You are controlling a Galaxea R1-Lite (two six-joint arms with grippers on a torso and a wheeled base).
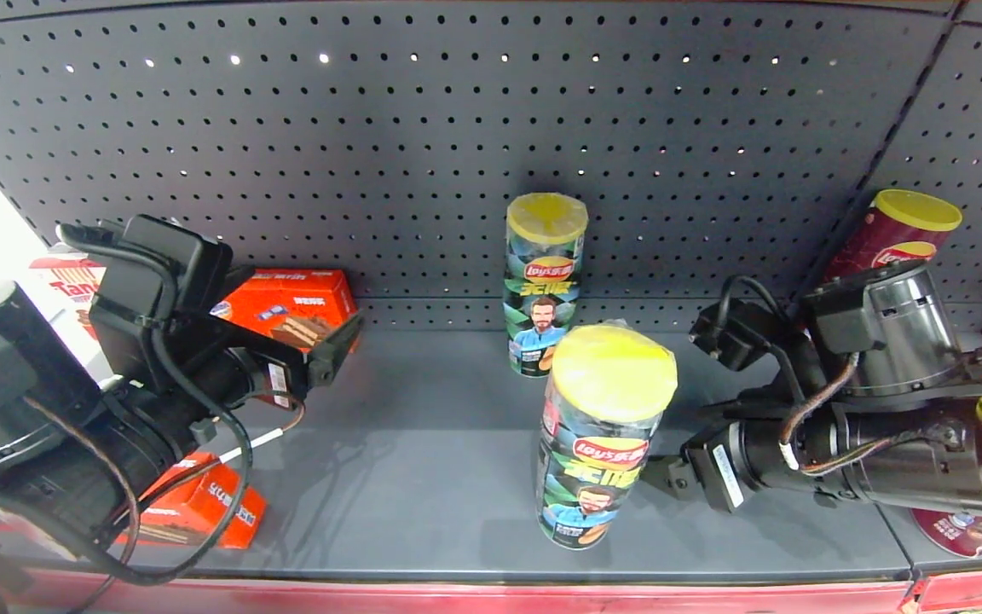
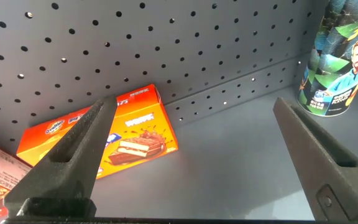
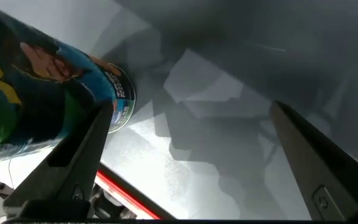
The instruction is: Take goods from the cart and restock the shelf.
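Head view, nearest first: the front can [image 1: 602,443], green and blue, stands upright near the shelf [image 1: 423,477] edge. Its yellow lid is on, so its contents are hidden. My right claw [image 3: 191,162] sits just beside its base, spread wide and gripping nothing; I cannot tell whether a finger touches the can. The front orange box [image 1: 210,512] lies at the left, half hidden behind my left arm. My left claw [image 2: 191,162] is released too, hovering over bare shelf. A dark red round shape [image 1: 964,529] under my right arm is too hidden to name.

Farther back, against the pegboard wall [image 1: 372,153], are the back can [image 1: 545,286], lidded and matching the first, and the back orange box [image 1: 299,303], closed. A dark red can [image 1: 892,234] is at the right, its lower part hidden by my arm.

That makes two green-and-blue cans and two orange boxes.
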